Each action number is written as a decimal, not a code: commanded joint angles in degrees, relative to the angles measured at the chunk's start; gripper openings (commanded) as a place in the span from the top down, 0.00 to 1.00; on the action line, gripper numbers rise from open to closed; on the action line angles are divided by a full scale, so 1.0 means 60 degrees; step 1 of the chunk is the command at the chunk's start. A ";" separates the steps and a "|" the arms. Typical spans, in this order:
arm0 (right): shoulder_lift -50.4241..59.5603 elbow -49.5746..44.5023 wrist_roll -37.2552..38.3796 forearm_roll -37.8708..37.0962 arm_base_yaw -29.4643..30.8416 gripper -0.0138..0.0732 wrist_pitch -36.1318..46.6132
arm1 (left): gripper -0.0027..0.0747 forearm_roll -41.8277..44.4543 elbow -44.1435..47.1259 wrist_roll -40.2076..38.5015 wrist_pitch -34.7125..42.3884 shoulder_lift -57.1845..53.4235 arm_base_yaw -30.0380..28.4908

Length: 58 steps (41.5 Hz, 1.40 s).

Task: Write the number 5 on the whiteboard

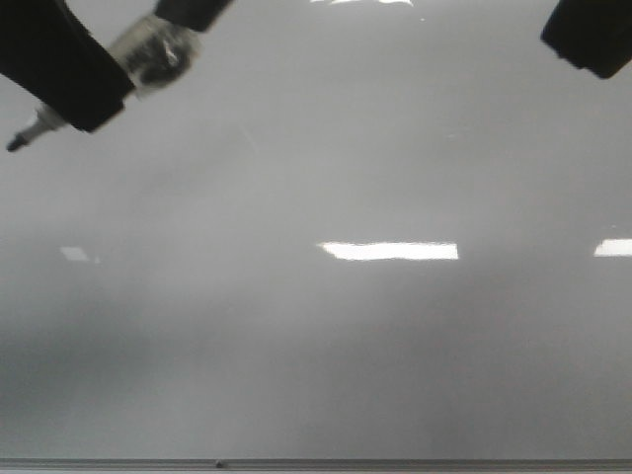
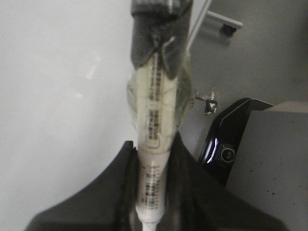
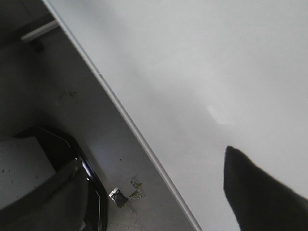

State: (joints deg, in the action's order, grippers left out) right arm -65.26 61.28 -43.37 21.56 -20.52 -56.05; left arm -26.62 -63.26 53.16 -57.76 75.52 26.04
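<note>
While perhaps airborne, marker [image 1: 39, 123] in left gripper [image 2: 153, 192]

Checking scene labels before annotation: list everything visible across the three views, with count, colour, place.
whiteboard: 1, glossy pale grey-white, fills the front view; thin grey metal edge along its bottom; no writing visible on it.
light reflections: 3 or more, bright white, on the board's surface.
marker: 1, white barrel with black print, dark tip, wrapped in clear tape; held at the front view's upper left.
floor: grey, beside the board's edge, with small bits of debris.
black glossy base: 1, on the floor beside the board; what it is cannot be told.
left gripper: 1, black, shut on the marker, upper left of the front view.
right gripper: 1, black, upper right of the front view; fingers apart, nothing between them.
</note>
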 commanded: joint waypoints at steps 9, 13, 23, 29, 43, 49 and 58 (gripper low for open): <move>-0.0597 0.0341 -0.2375 0.2239 -0.0903 0.15 0.0176 | 0.99 -0.0017 -0.0436 0.0034 0.0889 0.0785 0.1926; -0.0771 0.0341 -0.3001 0.2782 -0.0969 0.15 0.0155 | 0.99 -0.0017 -0.0768 0.0016 0.0844 0.0979 0.2296; -0.1030 0.0341 -0.3794 0.3290 -0.1049 0.21 0.0251 | 0.99 0.0096 -0.1456 -0.0002 0.0577 0.1283 0.2831; -0.1077 0.0341 -0.3805 0.3290 -0.1049 0.38 0.0240 | 0.99 0.0096 -0.1456 -0.0002 0.0577 0.1289 0.2831; -0.1077 0.0341 -0.3805 0.3279 -0.1049 0.84 0.0142 | 0.98 0.0096 -0.1456 -0.0141 0.0600 0.1289 0.2831; -0.1089 0.0331 -0.3795 0.3279 -0.1049 0.92 0.0060 | 0.65 0.0096 -0.1456 -0.0331 0.0618 0.1289 0.2831; -0.1029 0.0355 -0.3223 0.3127 -0.1049 0.92 0.0239 | 0.40 0.0626 -0.2107 -0.1321 0.0406 0.0975 0.2374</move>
State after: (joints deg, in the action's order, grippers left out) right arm -73.05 61.38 -64.57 38.47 -26.86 -56.18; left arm -23.11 -72.57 48.68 -56.46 84.93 41.79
